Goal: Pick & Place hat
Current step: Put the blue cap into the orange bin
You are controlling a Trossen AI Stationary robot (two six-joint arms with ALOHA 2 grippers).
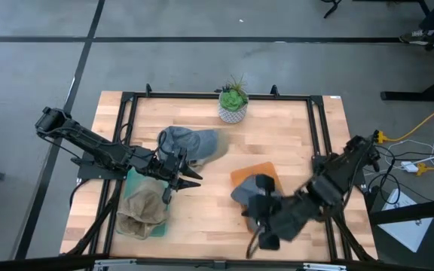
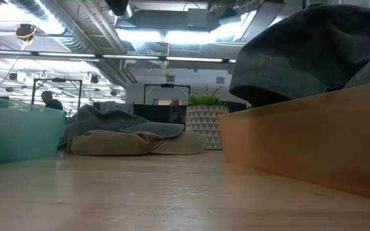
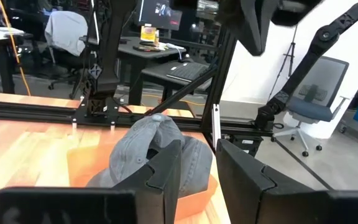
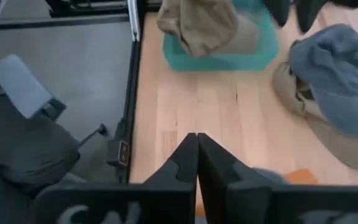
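A blue-grey hat (image 1: 191, 143) lies at mid-table over a tan hat (image 4: 319, 118). Another tan hat (image 1: 143, 212) sits in a teal tray (image 1: 132, 179) near the left front. A dark grey hat (image 3: 151, 152) rests on an orange tray (image 1: 256, 173), and also shows in the low view (image 2: 313, 51). My left gripper (image 1: 189, 179) is open, just on the near side of the blue-grey hat, and faces the orange tray. My right gripper (image 4: 197, 155) is shut, high over bare wood beside the orange tray, pointing toward the teal tray (image 4: 219, 59).
A potted plant (image 1: 233, 104) stands at the far edge in a patterned pot (image 2: 204, 125). A black frame rail (image 1: 217, 95) runs around the table. Bare wood (image 1: 209, 214) lies between the two trays. The room behind holds desks and office chairs (image 3: 319, 102).
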